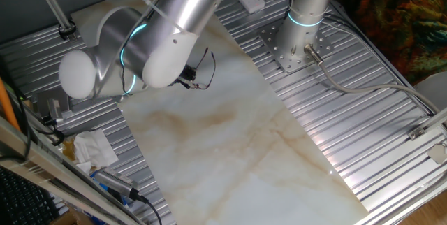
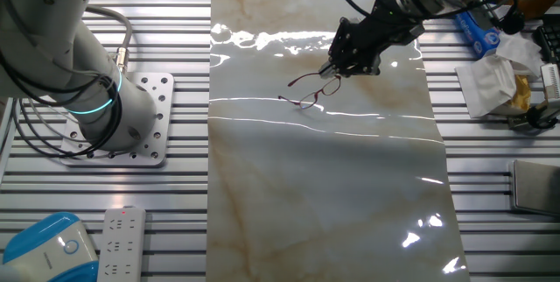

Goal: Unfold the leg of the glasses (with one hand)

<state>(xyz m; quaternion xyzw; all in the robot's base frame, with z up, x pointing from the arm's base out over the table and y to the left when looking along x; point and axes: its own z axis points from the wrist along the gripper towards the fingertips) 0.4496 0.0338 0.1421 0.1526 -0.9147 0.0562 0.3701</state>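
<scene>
The glasses (image 2: 311, 89) are thin dark reddish wire spectacles held above the marble-pattern sheet (image 2: 324, 186), near its far edge. My gripper (image 2: 333, 70) is black and narrow and comes in from the upper right. Its tips meet at the right end of the glasses, and the fingers look closed on the frame there. One leg sticks out to the lower left. In one fixed view the silver arm hides most of the gripper (image 1: 187, 78). Only a thin wire loop of the glasses (image 1: 207, 71) shows beside it.
The arm's base plate (image 2: 144, 120) stands on the ribbed metal table at the left. A white power strip (image 2: 121, 234) and a blue-white device (image 2: 48, 247) lie at the front left. Crumpled tissue (image 2: 494, 85) and a blue packet (image 2: 477, 32) sit at the right.
</scene>
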